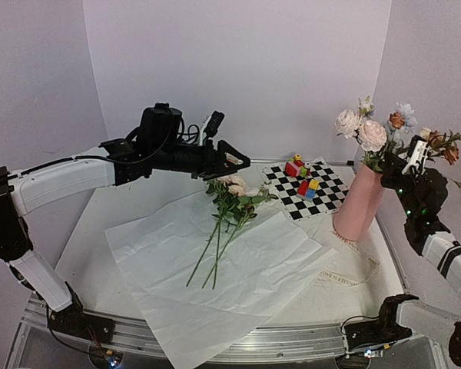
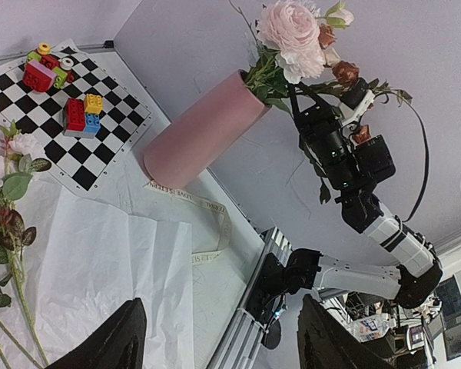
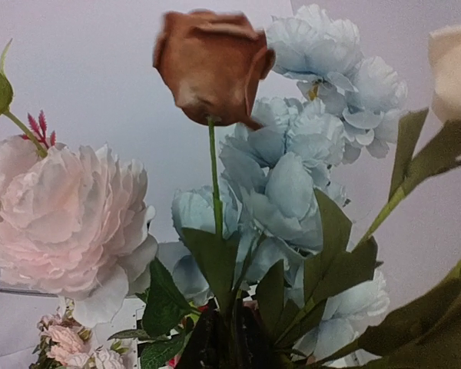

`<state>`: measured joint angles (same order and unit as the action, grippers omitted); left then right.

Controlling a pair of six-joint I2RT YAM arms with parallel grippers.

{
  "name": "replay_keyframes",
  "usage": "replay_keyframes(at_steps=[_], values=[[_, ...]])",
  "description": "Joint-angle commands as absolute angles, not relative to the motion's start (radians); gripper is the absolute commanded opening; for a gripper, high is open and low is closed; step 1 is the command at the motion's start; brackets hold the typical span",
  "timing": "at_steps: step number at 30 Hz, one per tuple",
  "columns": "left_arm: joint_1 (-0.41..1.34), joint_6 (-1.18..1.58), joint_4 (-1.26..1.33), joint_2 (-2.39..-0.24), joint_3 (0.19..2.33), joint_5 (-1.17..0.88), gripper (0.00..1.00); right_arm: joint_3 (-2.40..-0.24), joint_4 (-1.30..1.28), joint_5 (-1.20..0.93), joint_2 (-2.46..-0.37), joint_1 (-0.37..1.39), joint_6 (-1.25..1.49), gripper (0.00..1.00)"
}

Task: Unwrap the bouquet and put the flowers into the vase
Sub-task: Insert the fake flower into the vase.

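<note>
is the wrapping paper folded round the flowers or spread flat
Spread flat: the white paper lies opened out, with the loose flowers lying on top.

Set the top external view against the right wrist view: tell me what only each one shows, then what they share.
Only the top external view shows the pink vase, the white paper spread flat, the checkered mat with toy blocks, the left arm and right arm, and the open left pincer above the loose flowers. Only the right wrist view shows close petal detail: a brown rose against pale blue blooms. Both show the bunch standing in the vase, including the big pink bloom.
</note>
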<state>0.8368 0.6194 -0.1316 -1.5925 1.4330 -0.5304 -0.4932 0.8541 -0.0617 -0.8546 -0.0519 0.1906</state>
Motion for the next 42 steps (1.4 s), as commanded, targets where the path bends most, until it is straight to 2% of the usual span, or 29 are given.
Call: replay_keyframes(at_steps=[1,4,8,18,26,27,30,37,39,40,41,42], values=[[0.83,0.591,-0.119,-1.58,1.452,-0.551,0.69,-0.491,0.789,-0.046,-0.808,-0.057,0.204,0.2],[0.83,0.587,-0.12,-1.588,1.459,-0.556,0.69,-0.488,0.754,-0.044,-0.783,-0.057,0.209,0.33],[0.83,0.584,-0.12,-1.59,1.459,-0.557,0.69,-0.498,0.703,-0.071,-0.763,-0.057,0.219,0.41],[0.829,0.581,-0.12,-1.579,1.444,-0.55,0.69,-0.624,0.419,-0.116,-0.751,-0.057,0.234,0.49],[0.827,0.576,-0.12,-1.586,1.444,-0.549,0.69,-0.781,0.143,-0.199,-0.78,-0.054,0.2,0.64],[0.827,0.575,-0.12,-1.587,1.445,-0.549,0.69,-0.804,0.107,-0.194,-0.782,-0.053,0.191,0.65],[0.827,0.574,-0.12,-1.592,1.444,-0.549,0.69,-0.872,0.014,-0.13,-0.785,-0.046,0.183,0.78],[0.817,0.583,-0.121,-1.606,1.439,-0.527,0.69,-1.085,-0.331,-0.049,-0.922,0.015,0.345,0.81],[0.807,0.605,-0.124,-1.61,1.427,-0.505,0.72,-1.136,-0.407,-0.039,-0.956,0.077,0.385,0.82],[0.801,0.62,-0.126,-1.612,1.421,-0.491,0.77,-1.159,-0.438,-0.028,-0.967,0.123,0.4,0.82],[0.798,0.632,-0.127,-1.614,1.412,-0.478,0.9,-1.175,-0.457,-0.007,-0.98,0.164,0.421,0.83],[0.795,0.639,-0.13,-1.616,1.407,-0.466,0.96,-1.195,-0.472,0.013,-0.988,0.202,0.434,0.83]])
